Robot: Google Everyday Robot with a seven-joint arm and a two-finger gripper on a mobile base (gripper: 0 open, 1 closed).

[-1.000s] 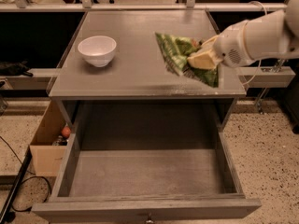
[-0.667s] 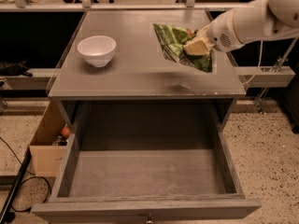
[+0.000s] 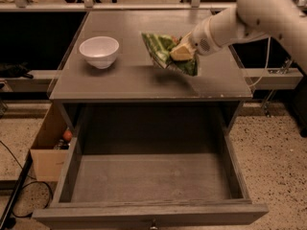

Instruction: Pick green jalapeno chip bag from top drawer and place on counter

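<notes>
Since the previous view, our gripper [image 3: 178, 54] has carried its load leftward, closer to the middle of the tabletop. Its tan fingers [image 3: 184, 51] are clenched on the small, glossy green jalapeno chip bag [image 3: 162, 46]. They pinch it near its right side, and crinkled green foil fans out to the left and below them. We see the bag tilted, hanging over the flat, grey-painted wooden counter [image 3: 120, 80], with a soft shadow on the surface beneath it. Whether its lower edge touches the wood we cannot tell. Our white, rounded arm [image 3: 249, 13] reaches in from the upper right. A round white bowl [image 3: 99, 51] stands upright on the left part of the counter, well apart from the bag. Below the counter, the wide, shallow grey wooden top drawer [image 3: 153, 176] is pulled out toward us, its flat bottom showing. A tan cardboard box [image 3: 47, 159] sits on the speckled floor [image 3: 278, 152] left of the drawer, with a small red-orange object [image 3: 67, 135] inside.
</notes>
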